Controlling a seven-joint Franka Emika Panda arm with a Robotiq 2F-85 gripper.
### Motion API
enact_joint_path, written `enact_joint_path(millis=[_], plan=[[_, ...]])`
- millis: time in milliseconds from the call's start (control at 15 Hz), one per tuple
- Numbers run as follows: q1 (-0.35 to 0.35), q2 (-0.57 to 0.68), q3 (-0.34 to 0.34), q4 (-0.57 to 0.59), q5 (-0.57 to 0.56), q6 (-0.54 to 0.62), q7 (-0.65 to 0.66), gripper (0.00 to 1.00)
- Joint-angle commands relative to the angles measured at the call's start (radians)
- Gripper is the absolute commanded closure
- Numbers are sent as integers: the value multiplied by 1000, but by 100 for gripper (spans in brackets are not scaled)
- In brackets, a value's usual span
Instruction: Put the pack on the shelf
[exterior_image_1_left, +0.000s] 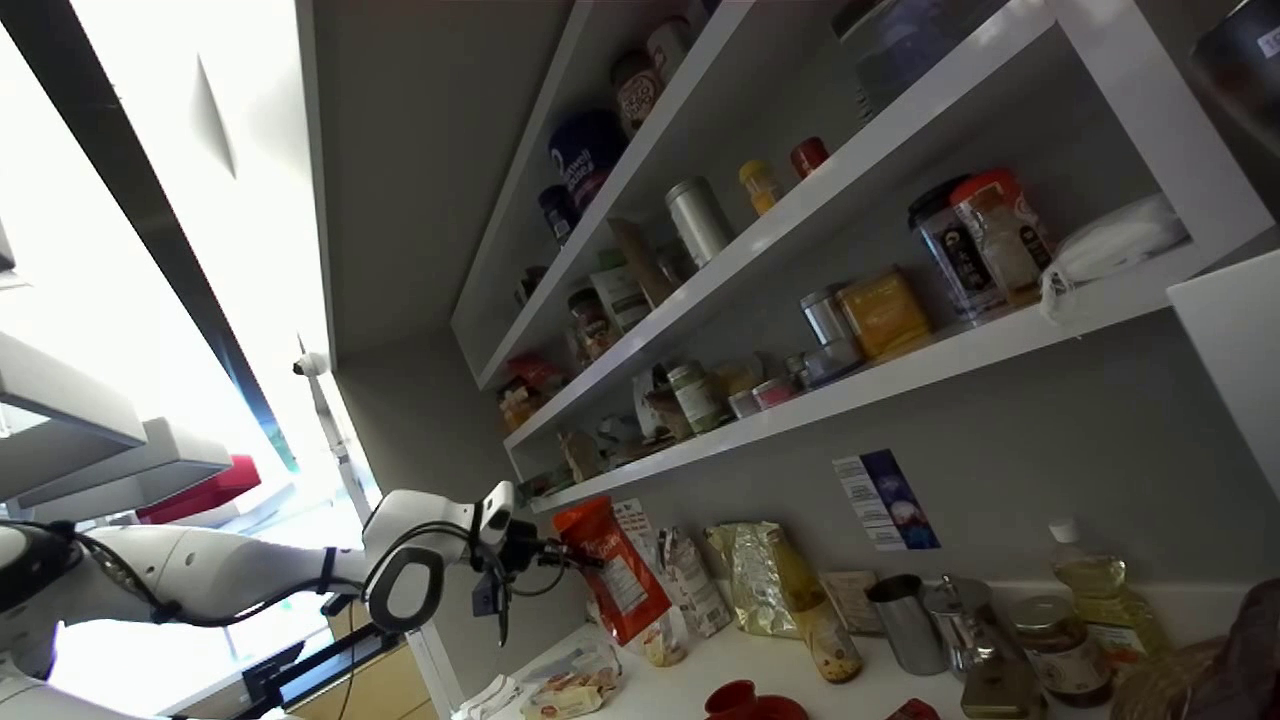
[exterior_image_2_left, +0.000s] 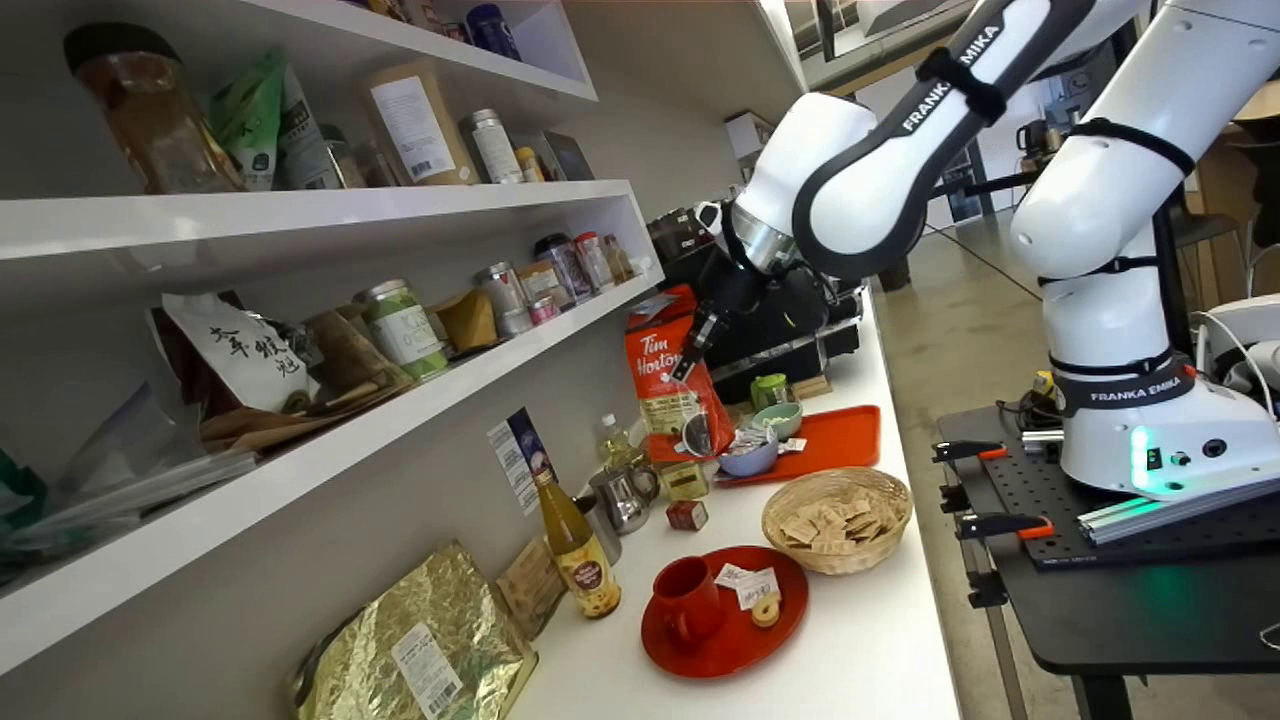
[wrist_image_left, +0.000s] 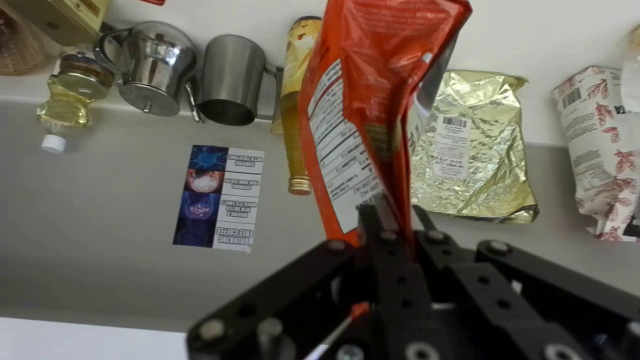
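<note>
The pack, a tall red pouch with pale print, hangs tilted below the lowest shelf board in both exterior views (exterior_image_1_left: 628, 595) (exterior_image_2_left: 660, 385). It fills the upper middle of the wrist view (wrist_image_left: 370, 65). My gripper shows in both exterior views (exterior_image_1_left: 590, 560) (exterior_image_2_left: 690, 355) and in the wrist view (wrist_image_left: 400, 225). Its fingers are shut on the pack, pinching a narrow fold. The shelf, the lowest long white board, runs above the counter in both exterior views (exterior_image_1_left: 780, 420) (exterior_image_2_left: 330, 475). A white board, likely this shelf, shows at the wrist view's lower left (wrist_image_left: 90, 337).
The shelf carries jars, tins and a white pouch (exterior_image_2_left: 235, 350). A higher white board (exterior_image_2_left: 300, 215) runs above it. On the counter stand a gold foil bag (exterior_image_2_left: 420, 640), a yellow bottle (exterior_image_2_left: 578, 550), metal pitchers (wrist_image_left: 232, 75), a red plate (exterior_image_2_left: 720, 650) and a basket (exterior_image_2_left: 780, 535).
</note>
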Motion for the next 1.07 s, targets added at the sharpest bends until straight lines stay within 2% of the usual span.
enact_joint_path(millis=[0, 200, 267, 533, 800, 1000], plan=[[4, 3, -187, -1, 19, -69, -198, 99], [-19, 42, -348, 15, -30, -105, -325, 99], [9, 97, -453, 26, -204, -86, -254, 99], [12, 192, -667, 103, -534, -101, -187, 99], [66, 271, -856, 207, -875, -140, -20, 99], [123, 300, -954, 290, -1003, -182, 46, 99]])
